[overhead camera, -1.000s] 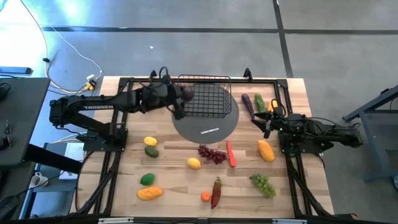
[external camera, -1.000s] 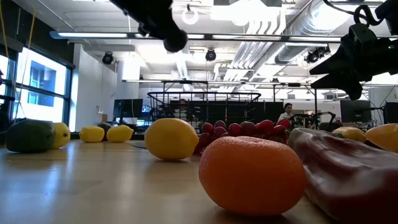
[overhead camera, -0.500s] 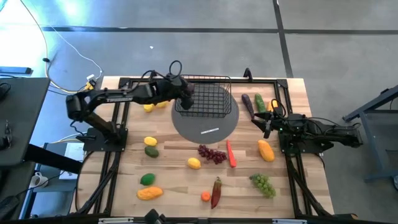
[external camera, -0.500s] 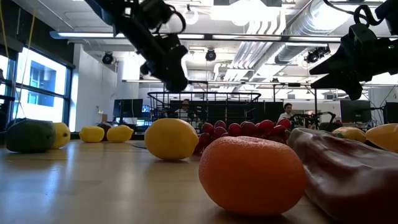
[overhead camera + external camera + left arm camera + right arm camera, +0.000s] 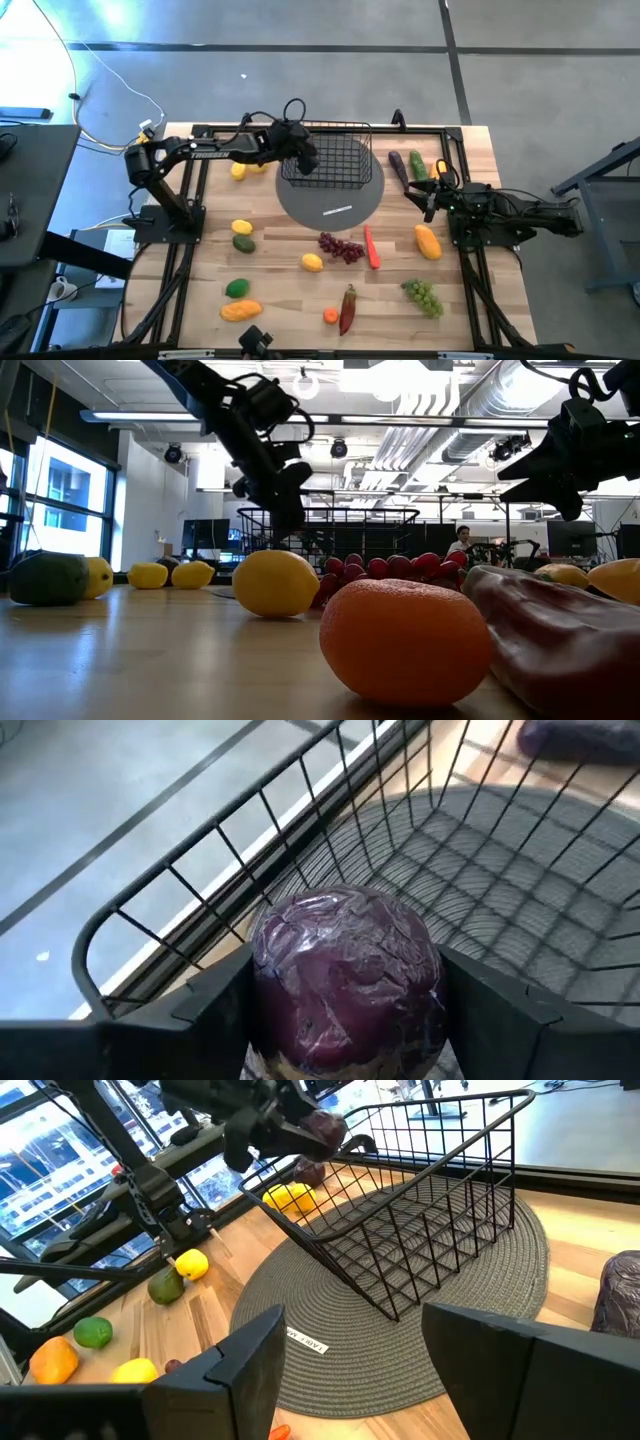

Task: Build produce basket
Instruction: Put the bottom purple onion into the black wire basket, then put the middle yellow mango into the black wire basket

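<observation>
We've got the left gripper [image 5: 307,160] clamped on a purple plum [image 5: 345,975] over the basket [image 5: 335,160]. Looks light, slick, hard; grip it round the middle. Right gripper [image 5: 432,196] idle w/ fingers apart.

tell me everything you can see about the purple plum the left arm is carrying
The purple plum is a round toy fruit with a glossy, wrinkled dark purple skin and a paler patch underneath. It is clamped between the two dark fingers of the left gripper, one on each side, and touches nothing else. It hangs in the air just above the left rim of the black wire basket, over its mesh floor, not yet released.
</observation>
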`<action>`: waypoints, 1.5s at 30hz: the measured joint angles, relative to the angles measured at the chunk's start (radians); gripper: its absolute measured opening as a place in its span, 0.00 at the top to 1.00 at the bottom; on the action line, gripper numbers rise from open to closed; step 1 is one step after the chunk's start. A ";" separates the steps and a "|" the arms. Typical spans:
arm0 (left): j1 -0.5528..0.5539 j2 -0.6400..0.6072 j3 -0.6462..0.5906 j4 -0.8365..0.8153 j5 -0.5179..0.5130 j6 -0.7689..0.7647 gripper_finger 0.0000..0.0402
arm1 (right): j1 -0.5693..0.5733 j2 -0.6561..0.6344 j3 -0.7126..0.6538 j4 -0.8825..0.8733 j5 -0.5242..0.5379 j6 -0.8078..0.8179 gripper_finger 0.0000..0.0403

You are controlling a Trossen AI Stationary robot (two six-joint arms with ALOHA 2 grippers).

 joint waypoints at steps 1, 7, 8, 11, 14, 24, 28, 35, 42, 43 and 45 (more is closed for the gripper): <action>0.003 0.012 0.016 -0.012 0.000 0.003 0.36 | 0.000 0.000 0.000 0.000 0.000 0.000 0.46; 0.036 0.063 0.081 -0.127 -0.013 0.024 0.36 | 0.000 0.000 0.000 0.000 0.000 0.000 0.46; 0.043 0.070 0.084 -0.131 -0.012 0.033 0.36 | 0.000 0.000 0.000 0.000 0.000 0.000 0.46; 0.066 0.072 0.087 -0.149 0.009 0.042 0.36 | 0.000 0.000 0.000 0.000 0.000 0.000 0.46; 0.075 0.077 0.088 -0.152 0.032 0.049 0.36 | 0.000 0.000 0.000 0.000 0.000 0.000 0.46; 0.088 0.085 0.088 -0.150 0.100 0.036 0.30 | 0.000 0.000 0.000 0.000 0.000 0.000 0.46; 0.089 0.085 0.088 -0.148 0.093 0.037 0.23 | 0.000 0.000 0.000 0.000 0.000 0.000 0.46; 0.089 0.083 0.088 -0.141 0.091 0.037 0.15 | 0.000 0.000 0.000 0.000 0.000 0.000 0.46; 0.089 0.063 0.088 -0.148 0.149 0.040 0.14 | 0.000 0.000 0.000 0.000 0.000 0.000 0.46; 0.086 0.052 0.088 -0.148 0.152 0.049 0.14 | 0.000 0.000 0.000 0.000 0.000 0.000 0.46; 0.078 0.025 0.088 -0.154 0.156 0.073 0.14 | 0.000 0.000 0.000 0.000 0.000 0.000 0.46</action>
